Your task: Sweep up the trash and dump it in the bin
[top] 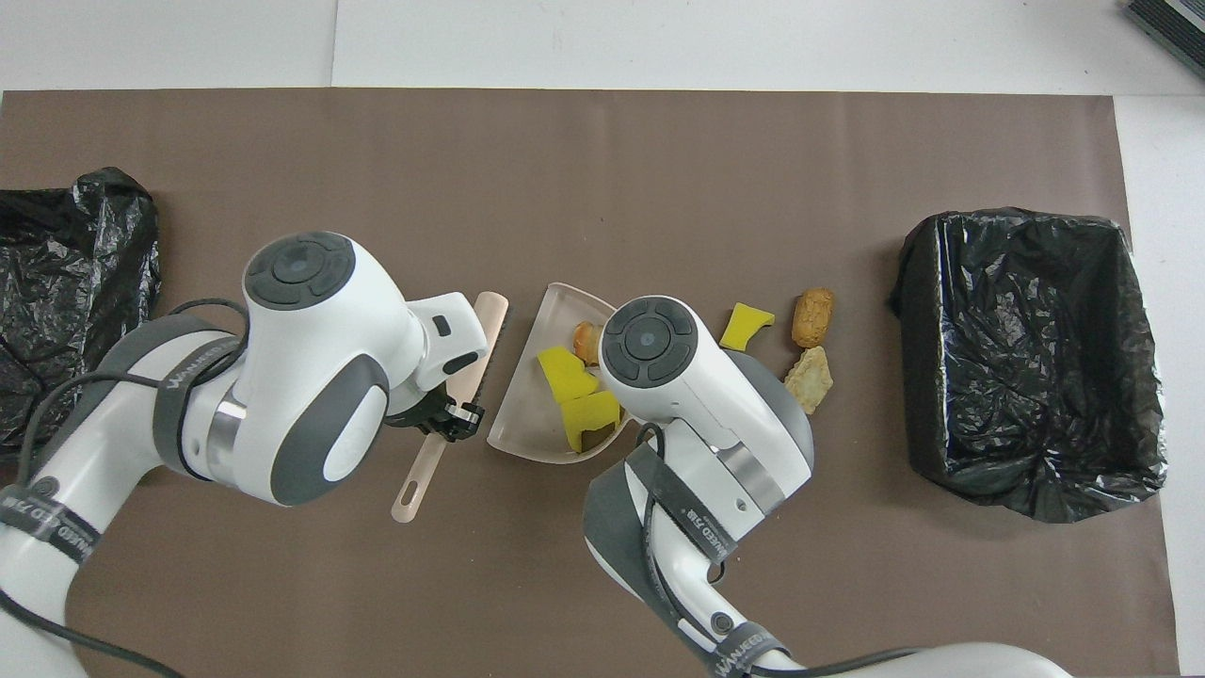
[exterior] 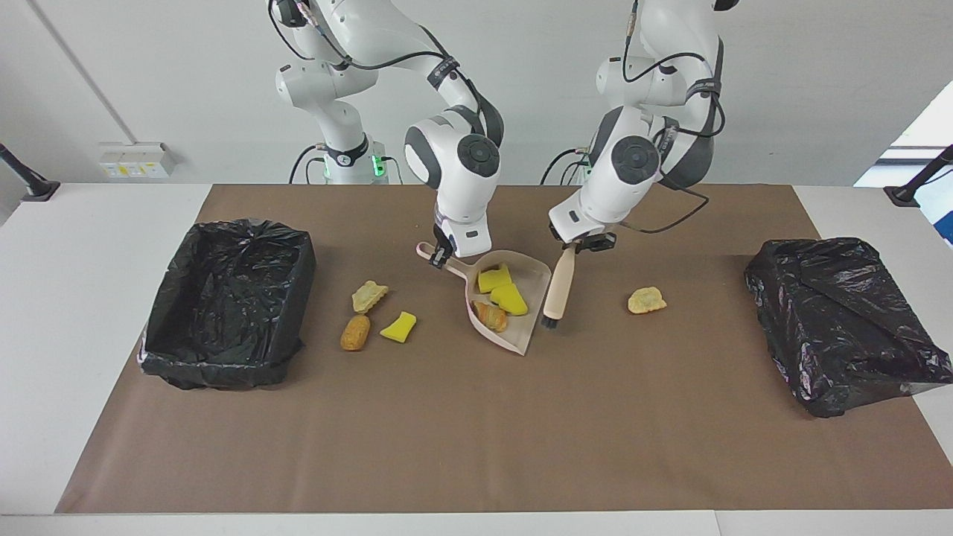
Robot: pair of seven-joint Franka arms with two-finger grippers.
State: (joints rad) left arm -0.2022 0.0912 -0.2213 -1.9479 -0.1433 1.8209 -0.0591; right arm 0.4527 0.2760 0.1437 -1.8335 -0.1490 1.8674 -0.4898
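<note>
Right pincer (exterior: 440, 257) clamped the dustpan (exterior: 521, 335) handle; left pincer (exterior: 579, 245) gripped the brush (exterior: 558, 286); three scraps (exterior: 500, 296) in pan; next sweep best begun past the stray scrap (exterior: 646, 300) at pan's three o'clock.
</note>
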